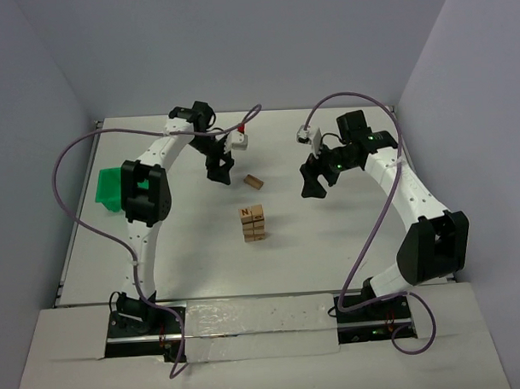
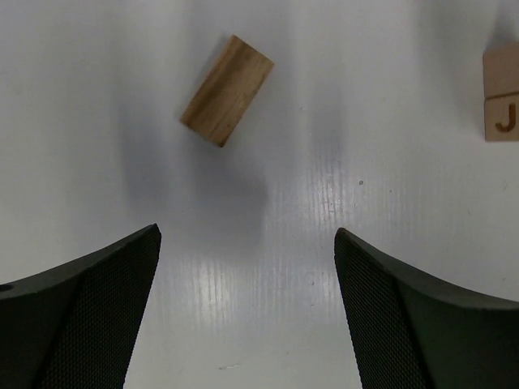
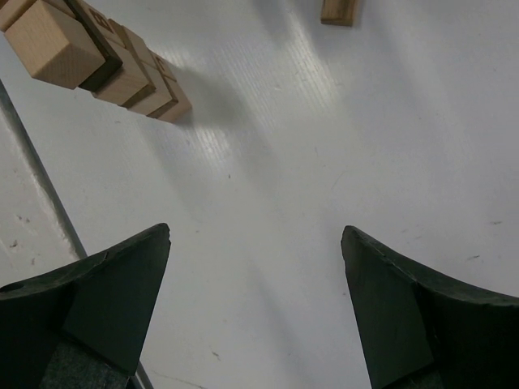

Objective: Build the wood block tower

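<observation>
The tower is a short upright stack of light-tan wood blocks in the middle of the table, with a letter on its top block. It also shows as the tower at the right edge of the left wrist view and the tower at the top left of the right wrist view. One loose wood block lies flat behind it, also seen as the block and the block. My left gripper hovers open just left of that block. My right gripper hangs open to its right, empty.
A green bin sits at the table's left edge, partly behind the left arm. Grey walls close in the table on three sides. Cables loop off both arms.
</observation>
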Controlling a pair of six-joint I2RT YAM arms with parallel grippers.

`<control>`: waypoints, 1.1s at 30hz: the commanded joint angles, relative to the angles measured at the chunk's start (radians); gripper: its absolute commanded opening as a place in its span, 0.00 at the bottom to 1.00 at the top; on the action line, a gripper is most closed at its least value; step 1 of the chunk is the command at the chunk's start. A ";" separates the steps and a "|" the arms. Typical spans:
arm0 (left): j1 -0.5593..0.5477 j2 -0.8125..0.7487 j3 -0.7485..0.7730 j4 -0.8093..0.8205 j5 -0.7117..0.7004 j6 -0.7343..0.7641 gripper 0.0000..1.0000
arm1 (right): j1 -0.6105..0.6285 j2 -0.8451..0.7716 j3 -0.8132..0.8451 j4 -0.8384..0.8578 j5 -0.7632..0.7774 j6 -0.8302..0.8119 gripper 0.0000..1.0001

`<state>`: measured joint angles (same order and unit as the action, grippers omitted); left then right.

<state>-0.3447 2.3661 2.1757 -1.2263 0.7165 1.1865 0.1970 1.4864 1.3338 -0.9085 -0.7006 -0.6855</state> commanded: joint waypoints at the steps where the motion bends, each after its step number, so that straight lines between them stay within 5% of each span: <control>1: -0.043 0.009 0.005 -0.106 0.032 0.285 0.93 | -0.029 -0.026 0.004 0.008 -0.014 -0.028 0.93; 21: -0.123 0.118 0.065 0.047 0.087 0.255 0.96 | -0.044 -0.060 -0.037 -0.003 -0.008 -0.039 0.95; 33: -0.134 0.181 0.098 -0.110 0.082 0.305 0.90 | -0.041 -0.017 0.023 -0.024 -0.012 -0.050 0.96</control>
<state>-0.4707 2.5234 2.2360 -1.2464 0.7575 1.4334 0.1589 1.4679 1.2973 -0.9188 -0.6971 -0.7230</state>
